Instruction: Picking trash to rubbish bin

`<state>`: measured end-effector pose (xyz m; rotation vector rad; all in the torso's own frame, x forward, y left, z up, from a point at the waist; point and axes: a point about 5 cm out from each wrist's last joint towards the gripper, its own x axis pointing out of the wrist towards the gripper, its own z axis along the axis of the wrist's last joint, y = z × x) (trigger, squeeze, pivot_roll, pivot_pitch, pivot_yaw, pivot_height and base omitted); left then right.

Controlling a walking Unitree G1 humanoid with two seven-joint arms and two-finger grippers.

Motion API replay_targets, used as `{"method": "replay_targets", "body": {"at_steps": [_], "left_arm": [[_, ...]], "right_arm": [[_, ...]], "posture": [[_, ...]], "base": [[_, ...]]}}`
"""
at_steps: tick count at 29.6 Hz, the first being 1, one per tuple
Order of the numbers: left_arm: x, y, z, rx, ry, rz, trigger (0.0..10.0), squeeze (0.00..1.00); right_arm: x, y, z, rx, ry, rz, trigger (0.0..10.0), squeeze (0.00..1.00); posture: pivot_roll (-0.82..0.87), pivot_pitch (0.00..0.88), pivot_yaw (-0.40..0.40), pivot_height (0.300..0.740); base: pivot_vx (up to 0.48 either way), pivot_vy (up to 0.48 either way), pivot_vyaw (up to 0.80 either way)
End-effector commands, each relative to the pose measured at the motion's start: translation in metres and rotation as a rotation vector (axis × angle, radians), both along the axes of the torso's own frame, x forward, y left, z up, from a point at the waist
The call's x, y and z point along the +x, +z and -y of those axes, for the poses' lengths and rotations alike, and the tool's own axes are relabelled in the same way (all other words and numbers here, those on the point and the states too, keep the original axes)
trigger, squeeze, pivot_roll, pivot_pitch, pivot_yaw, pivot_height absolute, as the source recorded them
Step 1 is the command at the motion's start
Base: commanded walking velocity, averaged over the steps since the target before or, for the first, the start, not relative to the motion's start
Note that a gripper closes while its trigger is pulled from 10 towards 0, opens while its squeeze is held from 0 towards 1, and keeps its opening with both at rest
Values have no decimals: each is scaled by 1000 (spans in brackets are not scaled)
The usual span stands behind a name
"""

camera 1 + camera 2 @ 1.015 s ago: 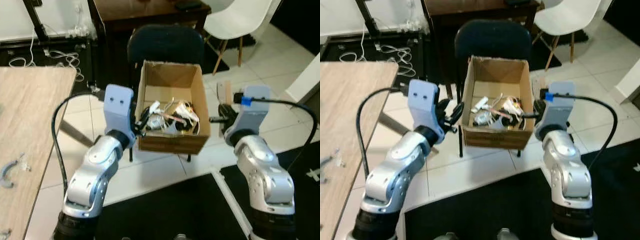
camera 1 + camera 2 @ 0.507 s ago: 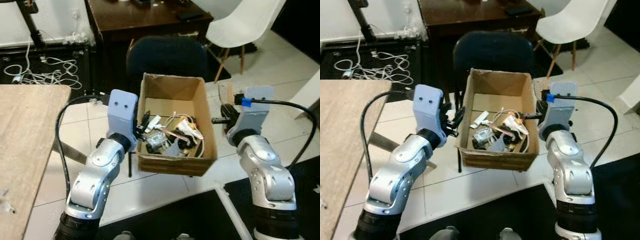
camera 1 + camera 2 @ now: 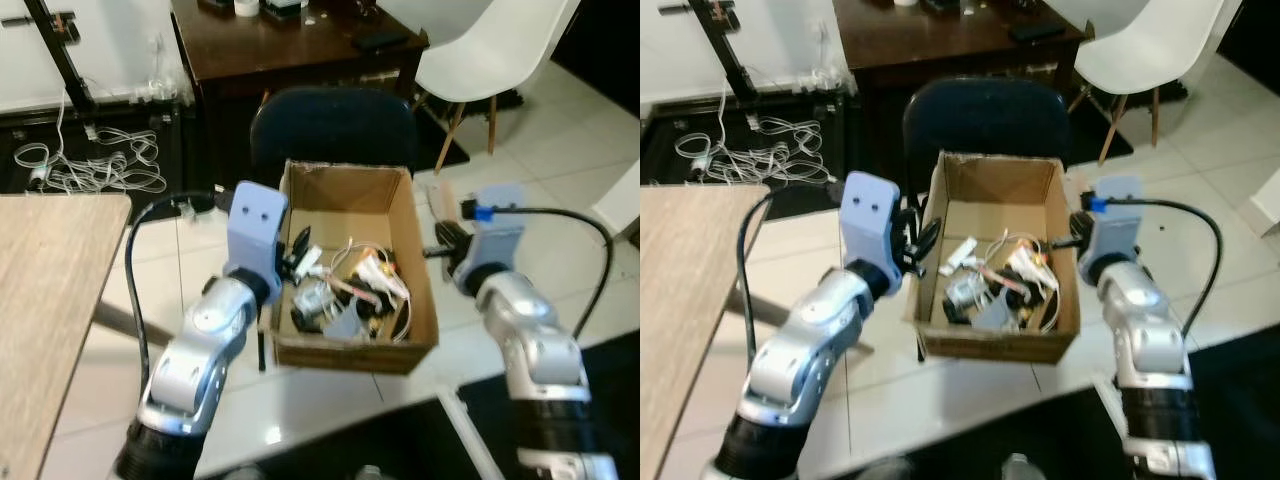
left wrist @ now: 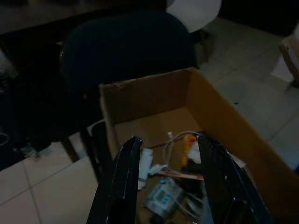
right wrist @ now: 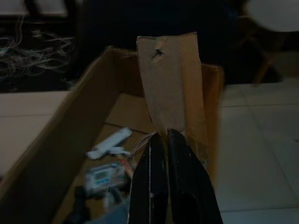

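Right gripper (image 5: pixel 160 140) has its 2 fingers pinched on a loose piece of cardboard. Left gripper (image 4: pixel 166 177) is spread wide, holding nothing, over the box's left wall above the trash (image 3: pixel 345 290).

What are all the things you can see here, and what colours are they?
Cardboard box: one, brown, resting on the dark chair's seat.
Trash: a mixed pile, white, grey, yellow and black bits with a thin cable, inside the box.
Dark chair: one, black, under and behind the box.
White chair: one, white with wooden legs, far right.
Dark desk: one, dark brown, behind the black chair.
Wooden table: one, light wood, on the robot's left.
Cables: a tangle, white, on the floor far left.
Left claw: black fingers open, at the box's left wall.
Right claw: black fingers shut on a loose piece of cardboard.
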<state>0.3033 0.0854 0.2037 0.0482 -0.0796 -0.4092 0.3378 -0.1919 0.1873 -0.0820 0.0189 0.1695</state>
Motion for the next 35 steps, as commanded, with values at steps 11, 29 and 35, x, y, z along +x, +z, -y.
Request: {"method": "replay_targets", "body": {"at_steps": [11,29,35], "left_arm": [[13,-3,3,71,-4,20,10000,0],[14,0,-16,121,-12,65,10000,0],[10,2,-14,101,-37,70,10000,0]], "right_arm": [[18,-19,-1,-6,80,-55,10000,0],[41,-18,-16,17,172,-24,10000,0],[45,-22,-19,13,190,-42,10000,0]], "posture": [[44,270,49,740],[72,386,26,740],[71,393,27,740]], "base": [[88,0,0],[0,0,0],[0,0,0]]}}
